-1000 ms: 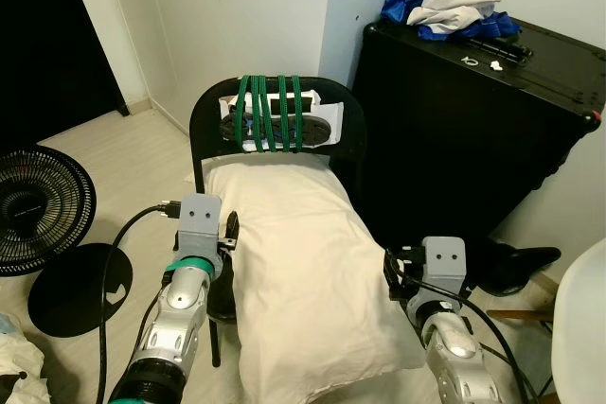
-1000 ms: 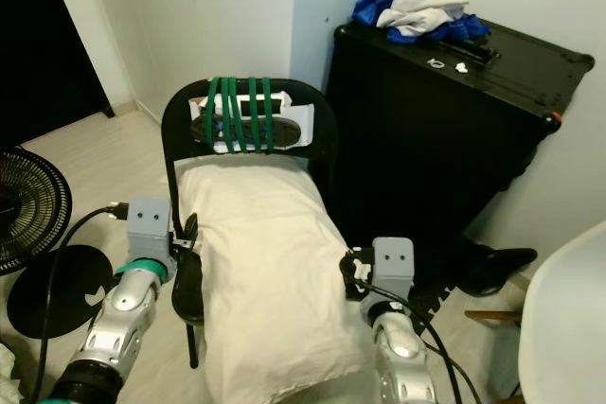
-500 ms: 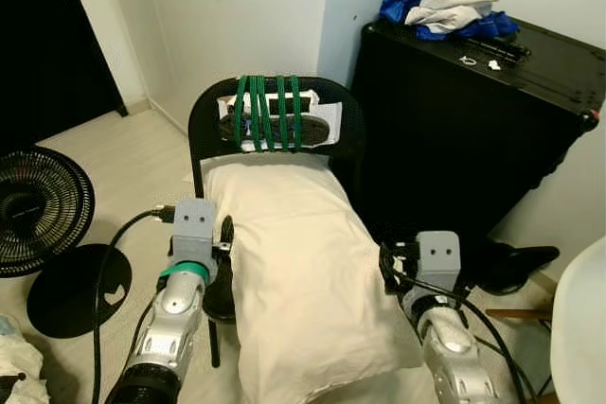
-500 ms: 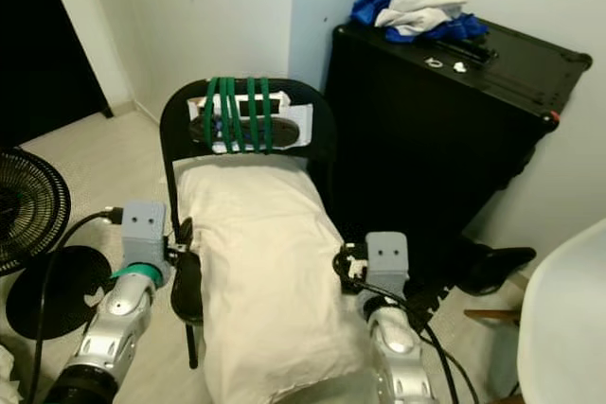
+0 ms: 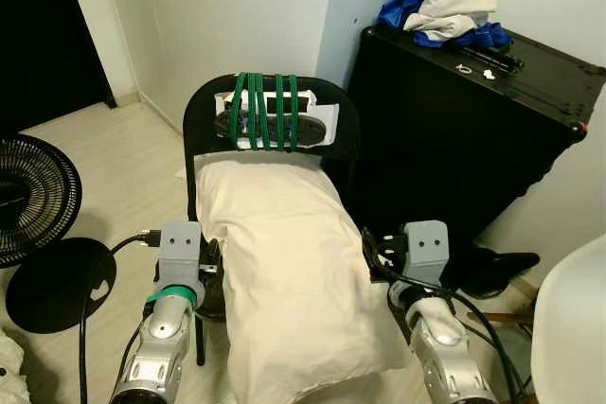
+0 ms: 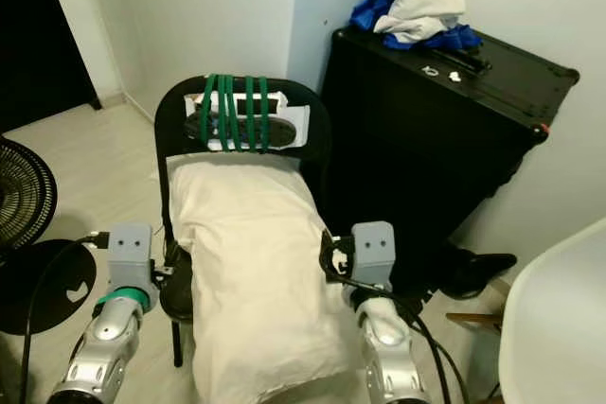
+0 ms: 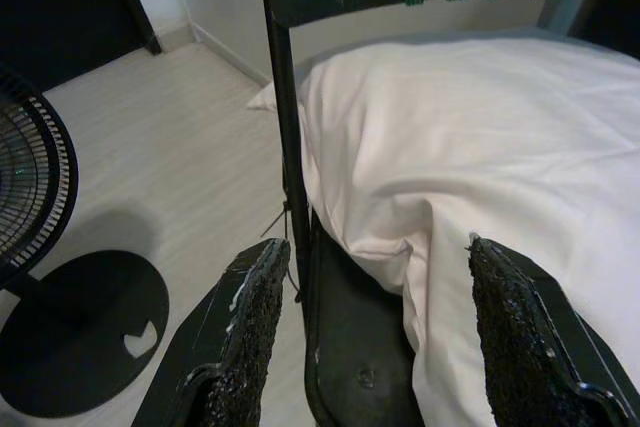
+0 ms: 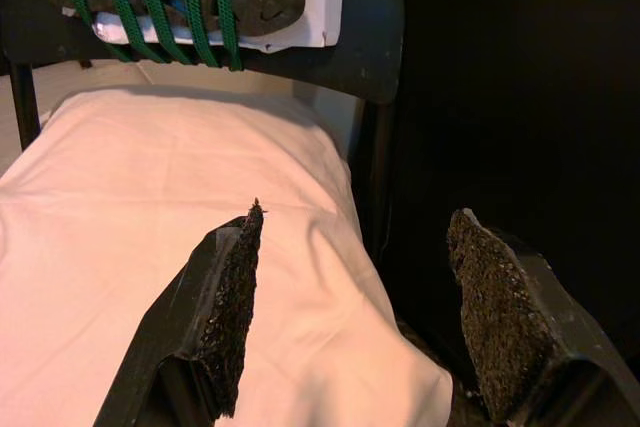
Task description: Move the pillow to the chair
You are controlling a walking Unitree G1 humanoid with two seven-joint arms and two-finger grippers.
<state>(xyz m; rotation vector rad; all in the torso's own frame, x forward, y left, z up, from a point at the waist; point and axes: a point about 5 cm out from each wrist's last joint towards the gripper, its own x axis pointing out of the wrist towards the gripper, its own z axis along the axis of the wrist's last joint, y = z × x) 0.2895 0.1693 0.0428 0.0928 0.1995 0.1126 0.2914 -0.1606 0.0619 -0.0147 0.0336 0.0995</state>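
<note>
Left eye view, pillow (image 5: 284, 272) lying on black chair (image 5: 270, 106), left end effector (image 7: 375, 332) and right end effector (image 8: 350, 312) both released, pale wood floor (image 5: 104, 153).

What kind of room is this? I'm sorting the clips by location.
Probably a bedroom or spare room in a home: a white pillow lies on a black chair, crumpled clothes sit atop a black case, and a floor fan stands on pale wood flooring.

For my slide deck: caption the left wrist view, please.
Open left pincer flanking the pillow edge on the black chair.
</note>
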